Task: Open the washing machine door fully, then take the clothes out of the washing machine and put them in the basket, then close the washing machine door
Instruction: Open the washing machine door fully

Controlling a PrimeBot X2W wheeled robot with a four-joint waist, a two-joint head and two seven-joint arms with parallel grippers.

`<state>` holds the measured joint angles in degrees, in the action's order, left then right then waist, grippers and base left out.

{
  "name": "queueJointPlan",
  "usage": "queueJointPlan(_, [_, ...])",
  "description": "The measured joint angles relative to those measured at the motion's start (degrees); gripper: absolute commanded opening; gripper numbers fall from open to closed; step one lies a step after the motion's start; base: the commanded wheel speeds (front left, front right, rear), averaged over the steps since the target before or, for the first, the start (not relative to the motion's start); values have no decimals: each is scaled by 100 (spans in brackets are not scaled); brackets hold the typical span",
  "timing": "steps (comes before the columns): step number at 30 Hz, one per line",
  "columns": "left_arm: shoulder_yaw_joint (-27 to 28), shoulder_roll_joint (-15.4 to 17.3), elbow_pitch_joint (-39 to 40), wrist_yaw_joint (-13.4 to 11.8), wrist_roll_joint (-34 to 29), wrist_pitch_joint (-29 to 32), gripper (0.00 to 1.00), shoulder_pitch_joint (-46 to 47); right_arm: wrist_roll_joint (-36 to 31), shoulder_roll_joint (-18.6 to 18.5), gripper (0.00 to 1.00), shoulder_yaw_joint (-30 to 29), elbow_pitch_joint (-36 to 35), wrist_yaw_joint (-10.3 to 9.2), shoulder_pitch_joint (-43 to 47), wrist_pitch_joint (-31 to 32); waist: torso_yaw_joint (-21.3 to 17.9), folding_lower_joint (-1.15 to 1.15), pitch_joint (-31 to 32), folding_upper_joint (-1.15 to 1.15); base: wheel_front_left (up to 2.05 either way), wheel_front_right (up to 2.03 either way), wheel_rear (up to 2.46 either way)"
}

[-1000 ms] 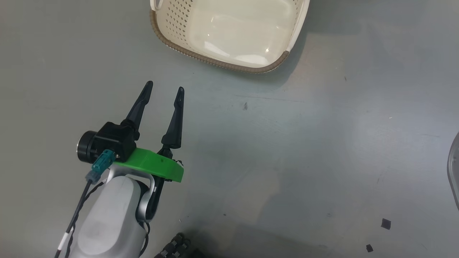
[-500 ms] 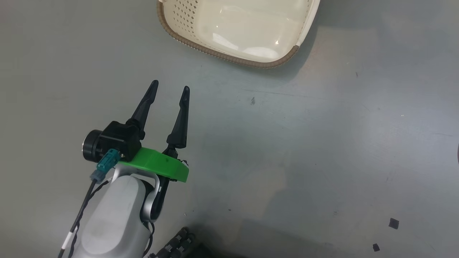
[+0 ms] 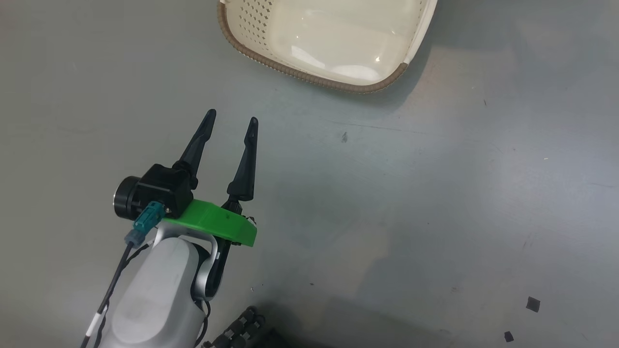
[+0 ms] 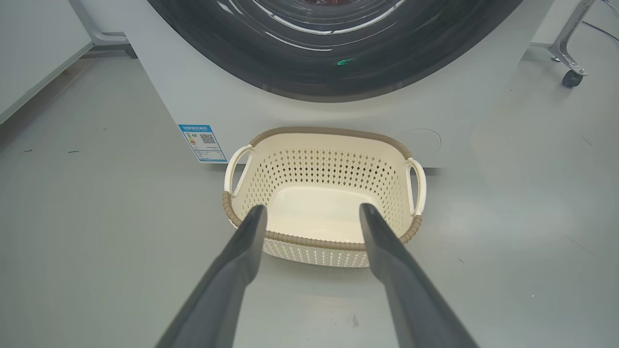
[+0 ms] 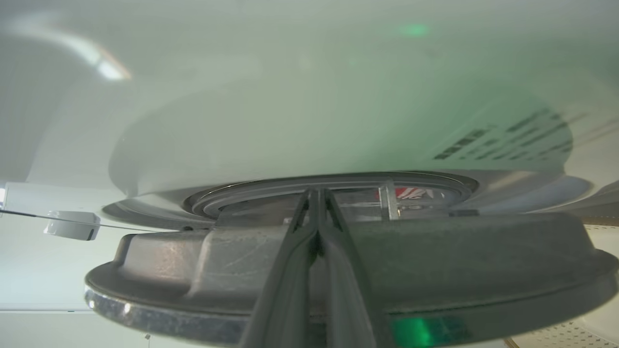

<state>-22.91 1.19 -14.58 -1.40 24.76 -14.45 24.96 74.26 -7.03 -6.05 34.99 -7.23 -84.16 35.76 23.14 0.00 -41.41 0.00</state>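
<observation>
My left gripper (image 3: 232, 116) is spread wide, short of the basket (image 4: 329, 131), which sits just in front of the washing machine (image 4: 193, 96), below its door (image 4: 333, 72). My right gripper (image 5: 316, 192), fingers pressed together, points across that door's rim; red clothes (image 5: 408, 193) show inside the washing machine

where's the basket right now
The basket sits on the floor right in front of the washing machine, top centre of the head view, ahead of the left gripper.
</observation>
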Motion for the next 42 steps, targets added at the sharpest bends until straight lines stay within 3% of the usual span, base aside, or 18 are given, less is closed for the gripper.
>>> queueJointPlan(18, [-92, 0, -31, -40, -4, 0, 100, 1, 180, 40, 0, -86, 476, -1, 43, 257, -77, 0, 186, 0, 0, 0, 0])
queueJointPlan(42, [137, 0, -218, -83, -158, 0, 100, -13, 485, 146, 0, -74, 806, 4, 906, 812, -272, 0, 971, 0, 0, 0, 0])
